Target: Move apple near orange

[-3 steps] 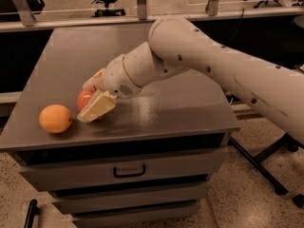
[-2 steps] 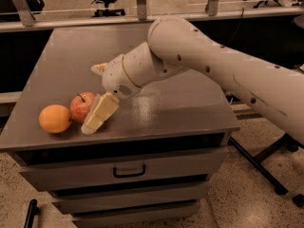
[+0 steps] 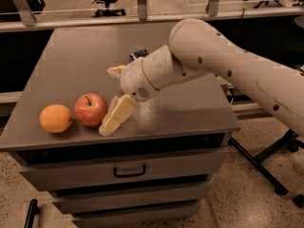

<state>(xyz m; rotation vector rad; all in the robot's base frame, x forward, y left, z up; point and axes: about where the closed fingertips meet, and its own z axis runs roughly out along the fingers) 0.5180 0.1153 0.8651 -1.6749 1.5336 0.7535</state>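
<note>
The apple [image 3: 91, 109] sat stem-up near the front edge of the grey cabinet top [image 3: 71, 61], just beside the orange [image 3: 56, 118]. The gripper [image 3: 109, 100] hung just right of the apple, spread wide and holding nothing. I judged the apple firm, smooth and apt to roll, best pinched across its widest part.

1. The arm [image 3: 237, 65] was smooth and cream-white, made of thick rounded segments, with small dark screw holes dotted along its shell.
2. A thin tan ring marked the wrist joint, beside a small darker dotted patch.
3. The tool [image 3: 110, 100], above the grey worktop's [image 3: 71, 65] front left, had two pale, wedge-shaped fingers [image 3: 118, 117], spread apart.
</note>
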